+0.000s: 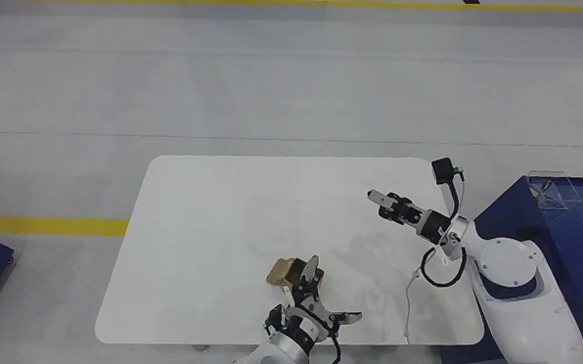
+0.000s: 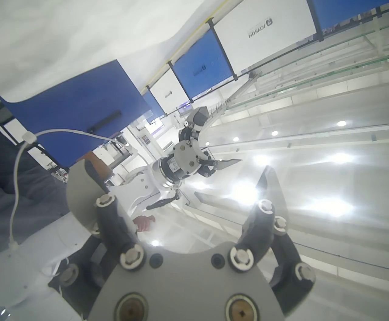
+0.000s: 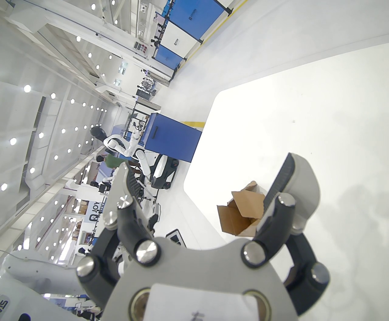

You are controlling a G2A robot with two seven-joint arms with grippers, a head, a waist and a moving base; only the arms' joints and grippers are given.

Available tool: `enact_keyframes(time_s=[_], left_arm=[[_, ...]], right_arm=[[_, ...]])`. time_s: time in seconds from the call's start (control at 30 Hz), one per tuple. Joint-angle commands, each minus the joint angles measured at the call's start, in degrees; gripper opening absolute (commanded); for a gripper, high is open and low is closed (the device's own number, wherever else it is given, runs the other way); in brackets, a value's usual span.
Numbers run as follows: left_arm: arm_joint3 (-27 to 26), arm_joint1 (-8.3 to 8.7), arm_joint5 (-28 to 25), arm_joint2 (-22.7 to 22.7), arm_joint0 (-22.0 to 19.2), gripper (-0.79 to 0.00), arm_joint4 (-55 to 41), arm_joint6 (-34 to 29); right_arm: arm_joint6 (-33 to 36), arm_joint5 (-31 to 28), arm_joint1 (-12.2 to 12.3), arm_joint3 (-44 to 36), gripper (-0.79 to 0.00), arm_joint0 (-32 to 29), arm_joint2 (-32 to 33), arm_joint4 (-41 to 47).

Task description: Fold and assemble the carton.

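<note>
White table (image 1: 224,205): the carton (image 1: 288,271) is seen near its front edge, flaps loose, unassembled. The left gripper (image 1: 334,292) is held just beside it, spread, empty. The right gripper (image 3: 206,164) is held well apart, also spread. One wall is best pinned while flaps are creased.

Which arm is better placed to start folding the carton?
Left. The left gripper, open, sits right beside the carton near the table edge; the right gripper, also open, is farther off.
</note>
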Motion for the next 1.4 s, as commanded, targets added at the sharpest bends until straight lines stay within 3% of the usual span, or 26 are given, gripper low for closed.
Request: enact_keyframes(time_s=[0.0, 0.1, 0.2, 0.33, 0.43, 0.6, 0.83, 1.37], left_arm=[[0.00, 0.00, 0.02, -0.01, 0.01, 0.000, 0.02, 6.27], [0.74, 0.11, 0.98, 0.01, -0.56, 0.000, 1.51, 4.39], [1.32, 0.70, 2.03, 0.02, -1.73, 0.000, 19.24, 9.24], [-2.01, 1.43, 18.60, 2.57, -1.28, 0.000, 35.18, 16.00], [-3.43, 1.75, 31.94, 3.37, -0.86, 0.000, 40.47, 17.86], [0.63, 1.33, 47.13, 4.90, -2.24, 0.000, 44.96, 18.51], [10.25, -1.43, 48.01, 8.40, -5.55, 0.000, 44.40, 18.26], [24.08, -8.28, 48.01, 9.33, -11.36, 0.000, 40.94, 22.26]], right_arm=[[0.00, 0.00, 0.00, 0.00, 0.000, 0.00, 0.00, 0.00], [-1.10, -1.18, 0.09, -1.11, 0.000, -0.23, -0.18, -2.98], [-0.45, -1.05, 0.33, -1.71, 0.000, -0.32, -2.98, -12.45], [3.40, 0.64, 0.20, 1.43, 0.000, 2.53, -10.12, -23.07], [2.68, 0.55, -0.26, 4.50, 0.000, 5.13, -15.34, -29.66], [0.77, 4.04, -1.61, 10.11, 0.000, 8.73, -24.47, -39.45], [-1.08, 4.39, -3.41, 14.44, 0.000, 11.74, -31.96, -43.39], [-0.92, 2.31, -4.74, 18.31, 0.000, 13.81, -34.67, -44.15]])
